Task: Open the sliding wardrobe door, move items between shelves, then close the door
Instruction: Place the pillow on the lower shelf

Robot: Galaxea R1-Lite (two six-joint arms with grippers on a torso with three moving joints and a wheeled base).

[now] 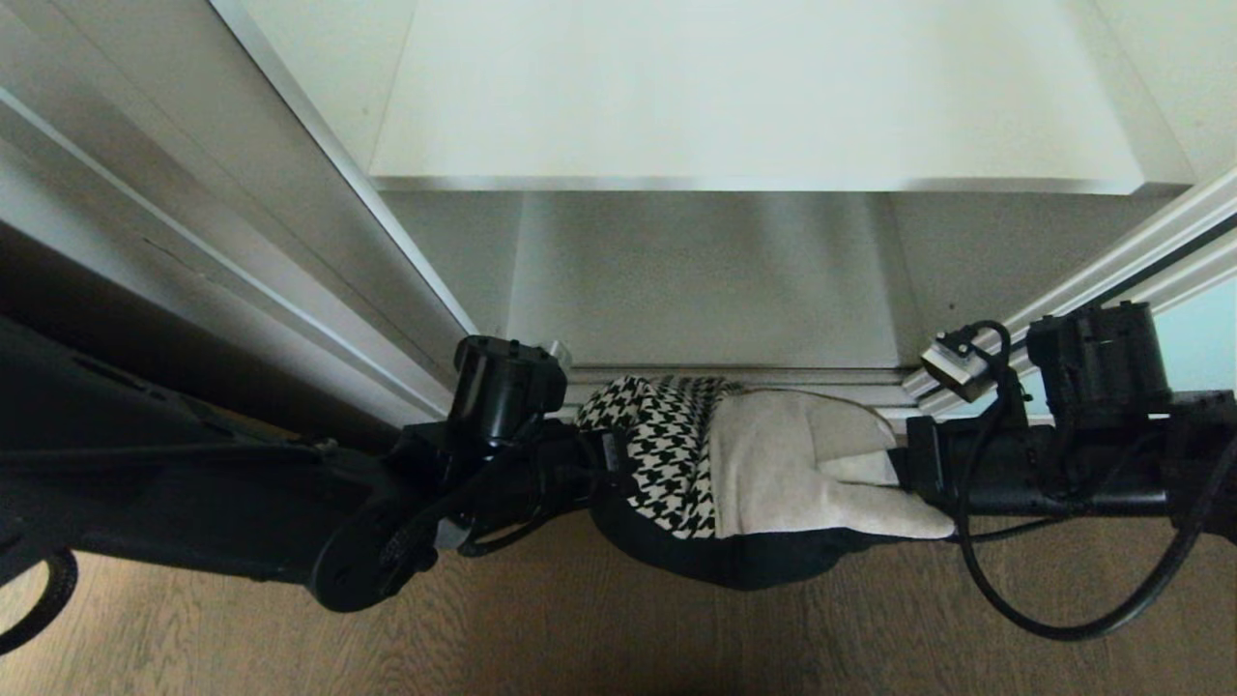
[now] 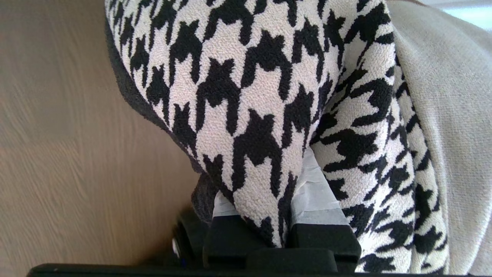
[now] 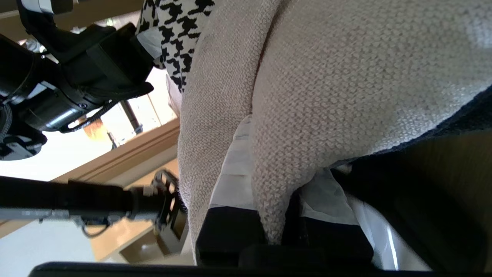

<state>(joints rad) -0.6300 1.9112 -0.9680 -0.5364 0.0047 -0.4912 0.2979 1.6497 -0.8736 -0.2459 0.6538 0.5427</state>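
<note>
We held the cushion (image 1: pixel 763 454) at six o'clock, over the floor (image 1: pixel 580 628): left gripper (image 2: pixel 275 215) pinching houndstooth, right gripper (image 3: pixel 275 215) pinching cream. We judged the moving step underway; next, lift it onto the shelf (image 1: pixel 754 97) at twelve.

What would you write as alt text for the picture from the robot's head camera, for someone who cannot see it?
Two black robot arms hold a cushion between them, the left gripper pinching its houndstooth side and the right gripper its cream side. It hangs above a wood-grain floor, just in front of an open wardrobe whose white shelf is bare.
</note>
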